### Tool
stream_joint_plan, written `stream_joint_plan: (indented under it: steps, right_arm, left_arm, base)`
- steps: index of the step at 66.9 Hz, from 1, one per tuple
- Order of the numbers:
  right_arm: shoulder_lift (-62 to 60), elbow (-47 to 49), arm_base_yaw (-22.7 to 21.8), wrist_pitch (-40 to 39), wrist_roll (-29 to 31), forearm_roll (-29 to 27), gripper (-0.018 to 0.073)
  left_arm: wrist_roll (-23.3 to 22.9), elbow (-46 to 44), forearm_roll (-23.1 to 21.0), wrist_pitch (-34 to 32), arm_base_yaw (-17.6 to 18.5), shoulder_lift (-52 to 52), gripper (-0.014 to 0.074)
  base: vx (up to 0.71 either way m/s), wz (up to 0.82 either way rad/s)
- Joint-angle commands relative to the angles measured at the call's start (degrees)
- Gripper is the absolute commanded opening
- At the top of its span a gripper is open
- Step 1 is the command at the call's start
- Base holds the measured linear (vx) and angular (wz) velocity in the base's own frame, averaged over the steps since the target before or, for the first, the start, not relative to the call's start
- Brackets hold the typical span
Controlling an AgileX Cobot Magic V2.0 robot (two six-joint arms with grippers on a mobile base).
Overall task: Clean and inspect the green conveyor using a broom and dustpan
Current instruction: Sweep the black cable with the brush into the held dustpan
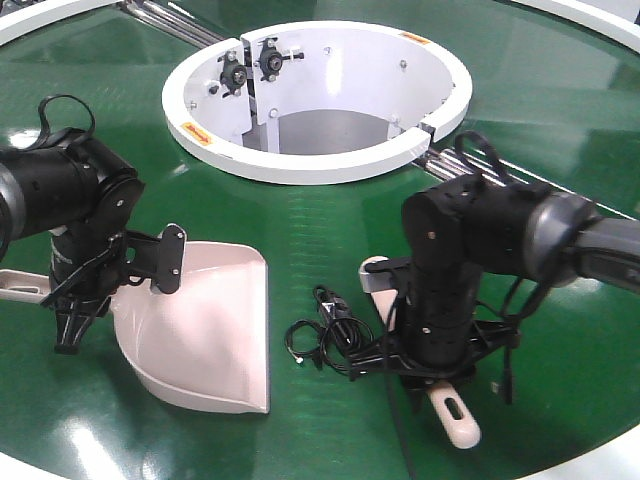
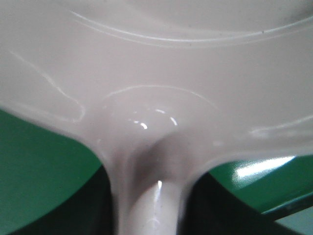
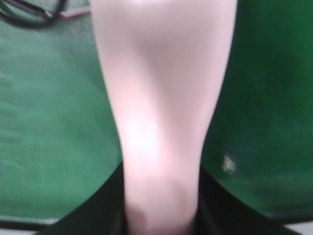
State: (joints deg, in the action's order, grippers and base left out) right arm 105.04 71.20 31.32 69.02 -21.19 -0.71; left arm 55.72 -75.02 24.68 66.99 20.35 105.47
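The green conveyor fills the front view. The pale dustpan lies on it at the left, mouth towards the front right. My left gripper is shut on the dustpan's handle. In the left wrist view the dustpan fills the frame, and its handle runs between the dark fingers of my left gripper. My right gripper is shut on the broom, whose slotted handle end sticks out towards the front. In the right wrist view the broom runs up from my right gripper. The bristles are hidden.
A tangle of black cable lies on the belt between dustpan and broom; it also shows in the right wrist view. The white ring-shaped hub stands behind. Silver roller strips run from it at the right. The white outer rim is front right.
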Motion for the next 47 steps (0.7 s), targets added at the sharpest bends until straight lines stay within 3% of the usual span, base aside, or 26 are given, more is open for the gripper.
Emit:
stream_joint_plan:
  steps: [1,22,47]
  right_arm:
    - [-0.24,3.02,1.19,4.76,-2.03,1.87,-0.0004]
    - [4.29,7.6,5.19,4.99,-2.64,-3.35,-0.0004]
    - [12.32,23.6,11.77,4.99,-1.07,-11.48,-0.0004]
  left_arm:
    - [-0.63,-1.59,0.96,0.17,0.45,-2.61,-0.0006]
    - [-0.63,-1.59,0.96,0.17,0.45,-2.61,-0.0006]
    - [-0.63,-1.59,0.96,0.17,0.45,-2.61,-0.0006]
  base:
    - [0.0,0.0]
    - [0.0,0.0]
    - [0.0,0.0]
